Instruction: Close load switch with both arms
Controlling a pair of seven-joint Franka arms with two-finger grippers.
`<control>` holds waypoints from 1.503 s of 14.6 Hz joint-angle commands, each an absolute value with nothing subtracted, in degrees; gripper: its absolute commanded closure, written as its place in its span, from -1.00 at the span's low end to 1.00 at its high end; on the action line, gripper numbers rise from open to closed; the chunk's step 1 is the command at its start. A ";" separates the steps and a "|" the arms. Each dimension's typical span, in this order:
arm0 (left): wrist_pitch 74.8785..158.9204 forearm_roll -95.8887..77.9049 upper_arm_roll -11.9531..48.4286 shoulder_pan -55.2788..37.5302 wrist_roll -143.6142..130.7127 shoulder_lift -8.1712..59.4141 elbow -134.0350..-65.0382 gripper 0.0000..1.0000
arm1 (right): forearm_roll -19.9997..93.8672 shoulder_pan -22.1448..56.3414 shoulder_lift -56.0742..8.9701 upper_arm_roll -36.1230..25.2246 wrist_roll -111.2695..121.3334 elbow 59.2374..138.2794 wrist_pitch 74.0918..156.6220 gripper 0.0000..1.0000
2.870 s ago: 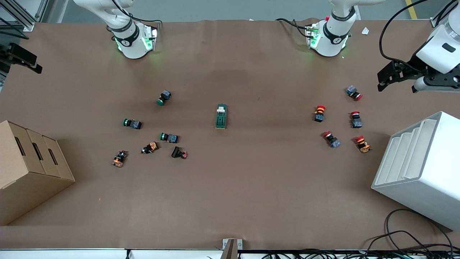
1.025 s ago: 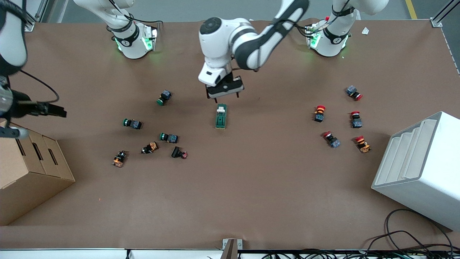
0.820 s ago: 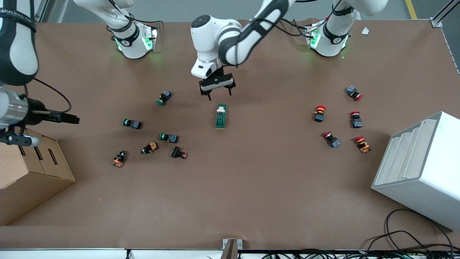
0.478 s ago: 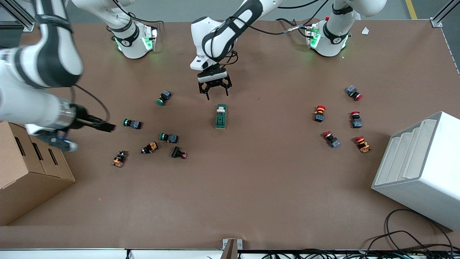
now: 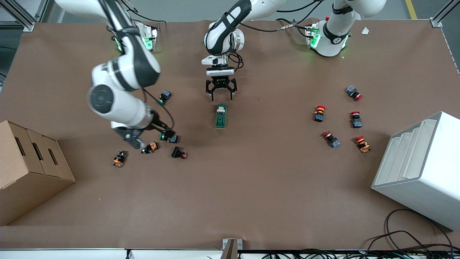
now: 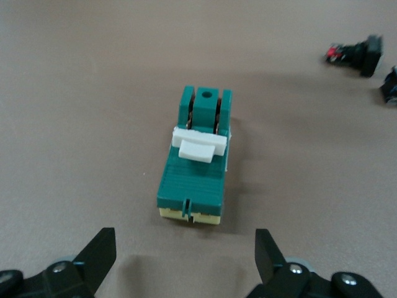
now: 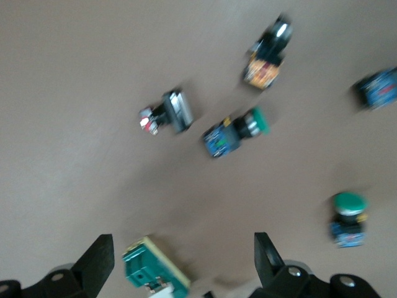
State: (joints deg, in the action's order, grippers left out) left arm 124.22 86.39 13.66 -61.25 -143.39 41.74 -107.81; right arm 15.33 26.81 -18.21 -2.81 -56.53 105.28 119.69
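White round arms with black bands, green lights at the bases, black cables, black fingers.

right gripper being mostly hidden under its own wrist in front view | load switch being cut by right wrist frame edge | push-buttons blurring

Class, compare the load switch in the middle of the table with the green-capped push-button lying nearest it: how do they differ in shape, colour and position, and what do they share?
Shape: the load switch is an elongated rectangular block; the green-capped push-button is shorter, with a round cap.
Colour: the load switch is dark green with a white lever; the push-button has a green cap on a dark blue body.
Position: the load switch lies alone below the left gripper; the push-button lies among other buttons toward the right arm's end.
Both rest on the table, ungripped.
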 commanded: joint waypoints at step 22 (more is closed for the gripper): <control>112.85 104.24 13.27 -64.86 -151.53 49.66 -108.37 -0.98 | 35.51 51.50 -30.32 -3.34 -74.26 116.02 155.13 -1.00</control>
State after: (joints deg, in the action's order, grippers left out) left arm 111.75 104.41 13.56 -64.68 -152.86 47.04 -110.07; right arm 33.80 50.73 -29.53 -2.83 -73.14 116.81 154.62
